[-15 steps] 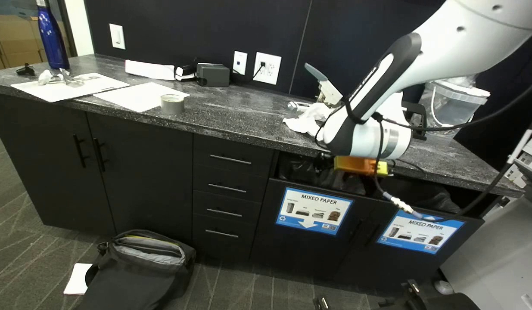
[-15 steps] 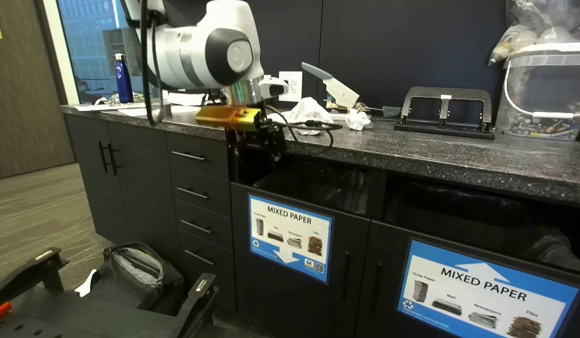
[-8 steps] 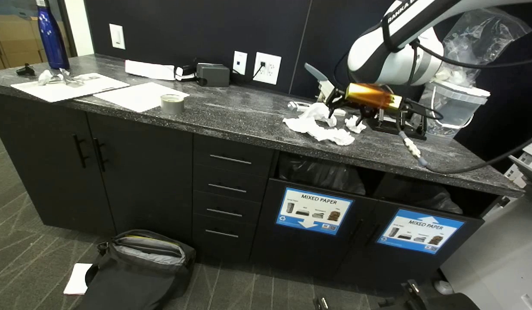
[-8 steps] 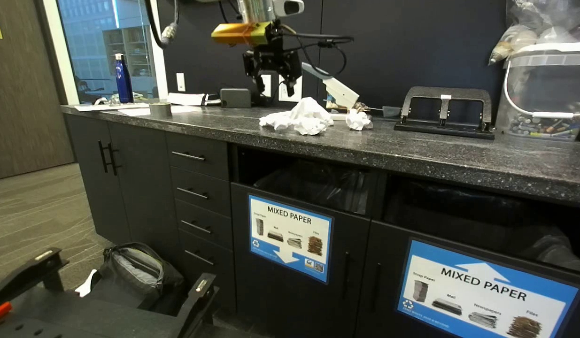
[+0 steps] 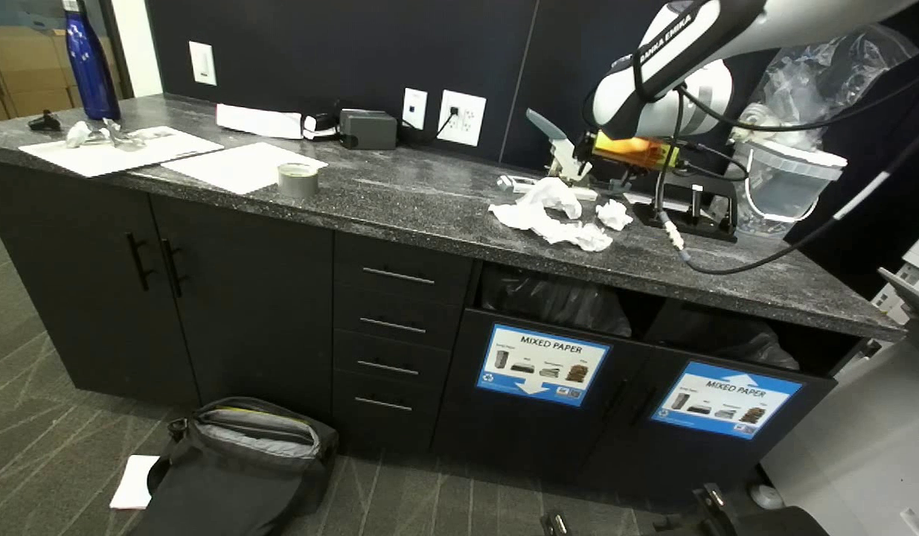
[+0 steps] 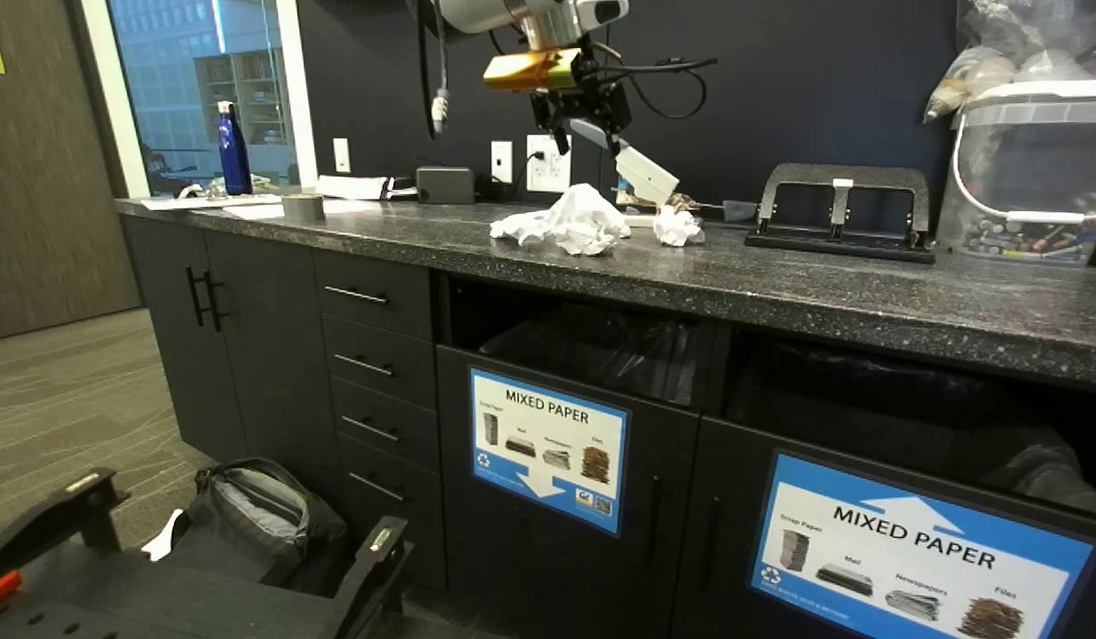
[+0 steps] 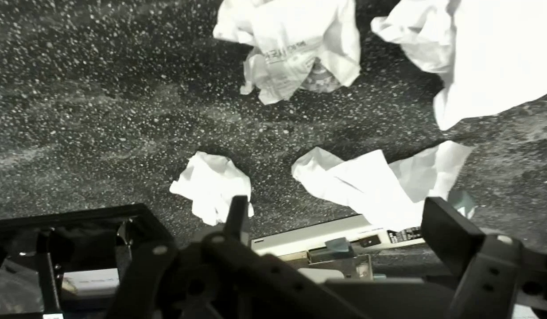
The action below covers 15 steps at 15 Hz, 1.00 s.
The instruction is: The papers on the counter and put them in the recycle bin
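Four papers point(image 7: 366, 179) in the wrist view, all crumpled, all loose on the counter point(image 5: 429, 205): a cluster point(image 6: 567, 222) of three, plus a lone wad point(image 5: 614, 214) just beside. Up above, a claw point(image 7: 337, 208) spread wide, with nothing in its bite. Now the danger: right by the stapler point(image 6: 643, 175), close against its raised top in both exterior views; touching or not, impossible to tell. Could well clip it on the way down, thanks to that broad spread. Trouble in the cluster too: set close, so easy to pinch two at once or drag a neighbour. Probably light and limp, so quick to slip out of a shallow hold. And at the bins point(image 6: 556, 546), tucked beneath the counter: aim short, and down to the floor point(image 5: 399, 506) with it!

Round about: a black punch point(image 6: 838, 209) near the wad, guarding that side; past it, a clear tub point(image 6: 1036, 169) with a plastic bag point(image 6: 1044, 49) above. In front of the punch, a drooping cable point(image 5: 727, 272), apt to snag. Far along, well apart: flat sheets point(image 5: 243, 167), tape point(image 5: 298, 181) and a bottle point(image 5: 93, 71), none in the way.
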Motion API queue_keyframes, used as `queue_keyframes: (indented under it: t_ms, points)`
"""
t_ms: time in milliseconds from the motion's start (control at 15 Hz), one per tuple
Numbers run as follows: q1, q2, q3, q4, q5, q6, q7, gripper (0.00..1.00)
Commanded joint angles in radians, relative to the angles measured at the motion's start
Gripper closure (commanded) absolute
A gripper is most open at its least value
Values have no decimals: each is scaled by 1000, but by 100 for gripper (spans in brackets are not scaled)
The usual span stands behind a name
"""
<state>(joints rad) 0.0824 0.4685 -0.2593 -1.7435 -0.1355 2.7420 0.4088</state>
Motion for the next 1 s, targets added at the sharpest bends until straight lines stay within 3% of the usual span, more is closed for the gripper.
queue_keyframes:
  t_ms: [0,467,733,933]
  points:
    - [-67,202,-2,249,16,-10,-30,0]
    - [-223,433,52,594,77,-121,-151,0]
    - [-313,533,150,766,146,-265,-283,0]
    - [-343,605,184,889,172,-360,-336,0]
